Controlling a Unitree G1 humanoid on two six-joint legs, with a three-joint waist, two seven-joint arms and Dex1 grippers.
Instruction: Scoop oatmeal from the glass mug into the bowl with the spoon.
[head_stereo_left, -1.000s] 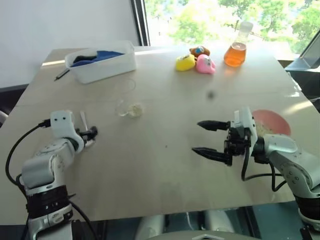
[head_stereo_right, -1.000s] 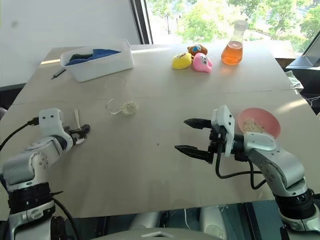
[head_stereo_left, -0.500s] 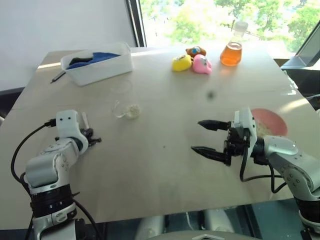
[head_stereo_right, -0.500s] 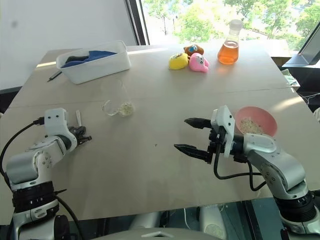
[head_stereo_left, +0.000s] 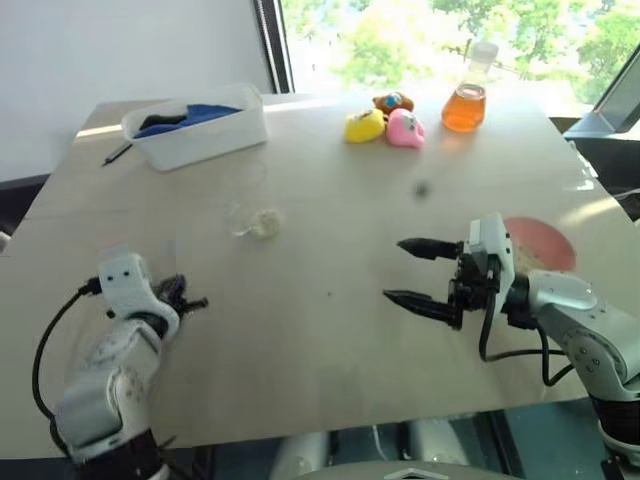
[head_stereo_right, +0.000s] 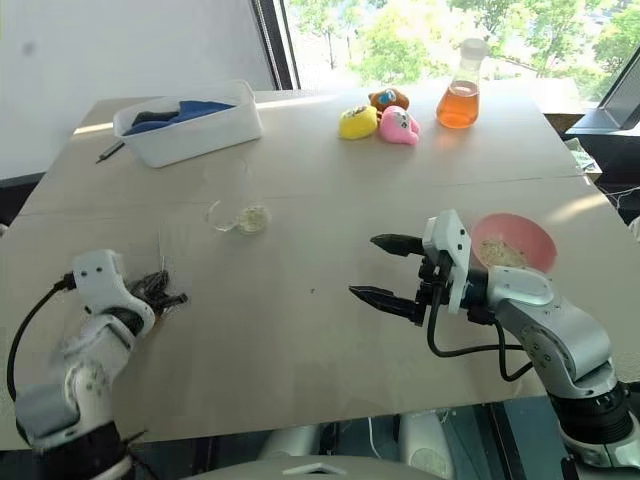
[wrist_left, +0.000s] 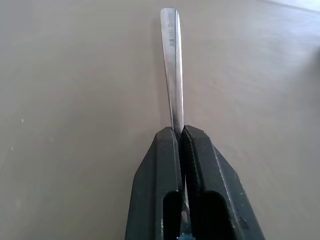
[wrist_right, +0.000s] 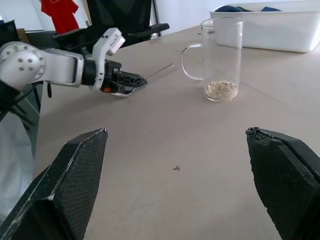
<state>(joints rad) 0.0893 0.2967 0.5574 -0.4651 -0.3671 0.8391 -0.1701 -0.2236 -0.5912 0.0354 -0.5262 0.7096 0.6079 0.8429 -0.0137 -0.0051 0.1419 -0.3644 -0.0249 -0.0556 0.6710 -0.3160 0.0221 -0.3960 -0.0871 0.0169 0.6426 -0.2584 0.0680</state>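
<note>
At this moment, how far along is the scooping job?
Some oatmeal already lies in the bowl. In hand: the left end effector is shut on the spoon. Left: more oatmeal sits in the glass mug, unscooped. The right end effector is open, empty.

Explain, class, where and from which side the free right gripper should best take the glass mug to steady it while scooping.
Probably the bare glass wall of the glass mug, above the oatmeal, coming in level from the side opposite its handle. The mug stands upright and its mouth must stay free for the spoon, which the left gripper holds. The right gripper is open.
</note>
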